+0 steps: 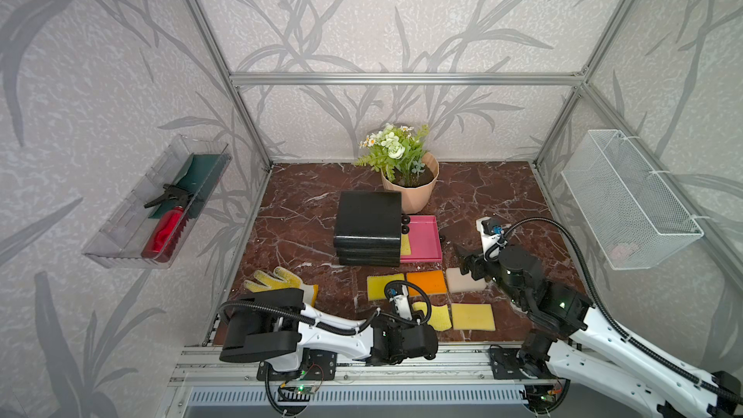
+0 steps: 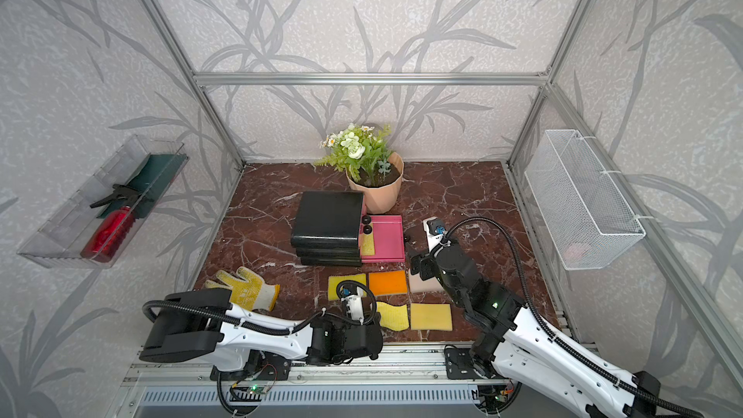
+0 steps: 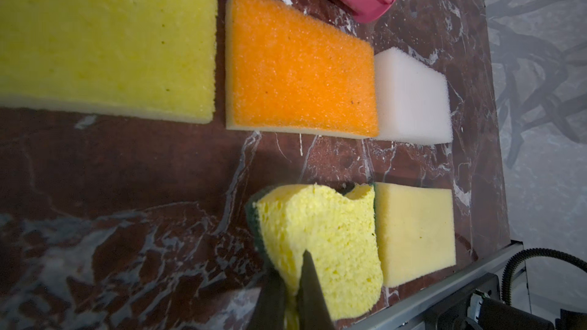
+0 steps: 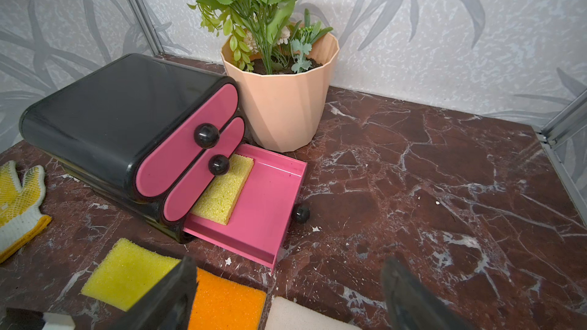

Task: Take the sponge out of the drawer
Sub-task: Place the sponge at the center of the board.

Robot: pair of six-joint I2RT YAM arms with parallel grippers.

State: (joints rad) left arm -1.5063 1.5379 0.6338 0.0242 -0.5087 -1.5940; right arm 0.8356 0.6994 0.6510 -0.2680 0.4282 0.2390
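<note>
The black drawer unit (image 1: pixel 368 227) has its bottom pink drawer (image 1: pixel 426 239) (image 4: pixel 263 214) pulled out. A yellow sponge (image 1: pixel 405 245) (image 2: pixel 367 245) (image 4: pixel 222 190) lies flat in the drawer's inner end, partly under the unit. My right gripper (image 4: pixel 289 268) (image 1: pixel 462 259) hangs open and empty just in front of the drawer's outer corner, over a white sponge (image 4: pixel 301 315). My left gripper (image 3: pixel 295 284) is shut on the edge of another yellow sponge with a green backing (image 3: pixel 330 242) (image 1: pixel 440 317), near the table's front edge.
Yellow (image 1: pixel 384 286), orange (image 1: pixel 426 282) and pale yellow (image 1: pixel 472 316) sponges lie on the marble in front of the unit. A glove (image 1: pixel 281 281) lies front left. A potted plant (image 1: pixel 410 186) stands behind the drawer. A wire basket (image 1: pixel 627 199) and a clear tray (image 1: pixel 161 211) hang on the side walls.
</note>
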